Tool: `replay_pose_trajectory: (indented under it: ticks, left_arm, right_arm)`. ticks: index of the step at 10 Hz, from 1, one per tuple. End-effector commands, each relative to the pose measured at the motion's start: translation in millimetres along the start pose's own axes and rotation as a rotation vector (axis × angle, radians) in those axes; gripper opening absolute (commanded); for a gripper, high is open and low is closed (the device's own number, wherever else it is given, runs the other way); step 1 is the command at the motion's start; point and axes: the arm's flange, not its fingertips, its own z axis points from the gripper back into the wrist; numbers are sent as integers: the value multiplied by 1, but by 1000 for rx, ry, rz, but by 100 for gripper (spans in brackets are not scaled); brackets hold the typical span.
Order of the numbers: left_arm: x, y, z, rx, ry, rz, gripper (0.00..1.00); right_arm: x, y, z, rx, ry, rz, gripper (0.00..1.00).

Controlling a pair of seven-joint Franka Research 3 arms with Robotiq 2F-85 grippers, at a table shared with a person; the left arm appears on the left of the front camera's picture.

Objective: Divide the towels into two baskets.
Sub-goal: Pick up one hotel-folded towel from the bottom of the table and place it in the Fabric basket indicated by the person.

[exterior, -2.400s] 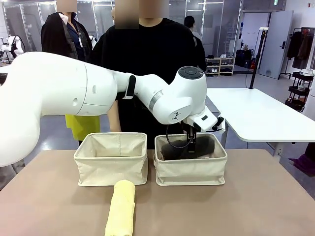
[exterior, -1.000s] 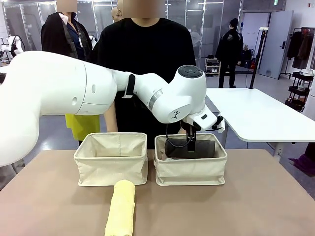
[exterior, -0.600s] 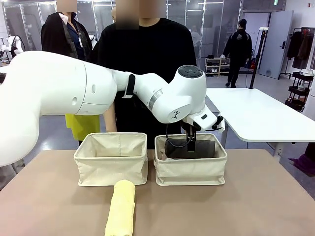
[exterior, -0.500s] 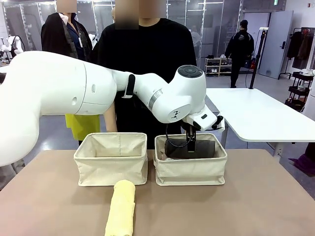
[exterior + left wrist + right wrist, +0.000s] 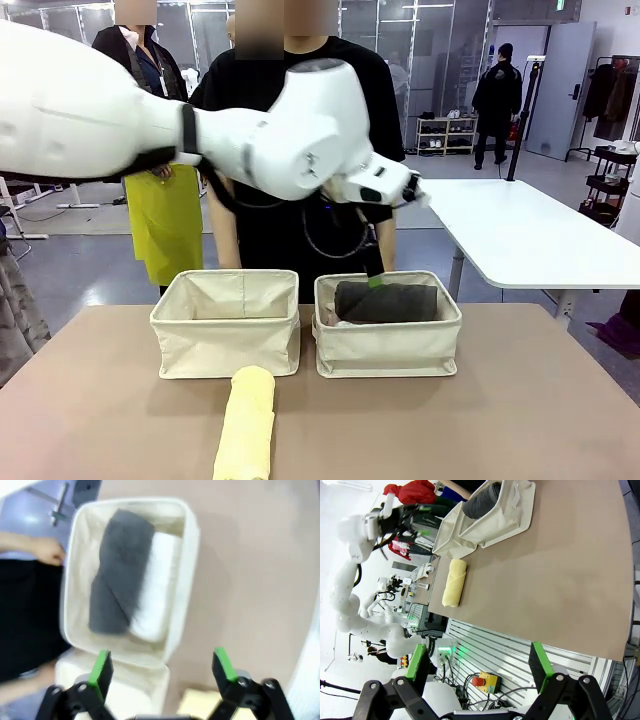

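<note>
Above the right basket (image 5: pixel 388 350) the left arm hangs over the rim. The left fingers (image 5: pixel 100 670) are spread wide, with nothing between the green pads.

Contents of the right basket: the dark grey towel (image 5: pixel 385 300) lies slantwise, partly over the white towel (image 5: pixel 156 587). The left basket (image 5: pixel 225 340) shows bare inner walls from the front, and its floor is hidden. The pale yellow towel (image 5: pixel 247 425) lies on the table (image 5: pixel 480 420) just in front of the left basket, its long axis running toward the camera. I cannot make out a pink towel.

Step, as judged: the right basket has its share, and the yellow roll looks next, bound for the left basket.

Next move calls for:
- fingers brought down across the roll's width, near mid-length
- a firm close, since soft terry will give
- a lift high enough to pass the folded rim

The right fingers (image 5: pixel 416 662) are also released and empty, held well above the table top.

Surface: a matte brown table top with little on it besides the baskets and the roll.

Room: a person in black (image 5: pixel 300 130) stands at the far side behind the baskets. A white table (image 5: pixel 520 230) stands off to the right. Other people, glass partitions and shelving show farther back.
</note>
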Motion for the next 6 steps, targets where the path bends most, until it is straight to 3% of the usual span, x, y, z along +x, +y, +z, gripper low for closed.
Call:
replay_pose_trajectory:
  ticks: [1,4,6]
  left_arm:
    - [-95,-43,43,32,19,274,100]
    - [-228,-92,98,-51,-149,642,100]
    - [-329,-123,119,-78,-341,845,100]
  right_arm:
    - [-3,2,1,0,-13,16,100]
    - [-3,2,1,0,-13,16,100]
    - [-3,2,1,0,-13,16,100]
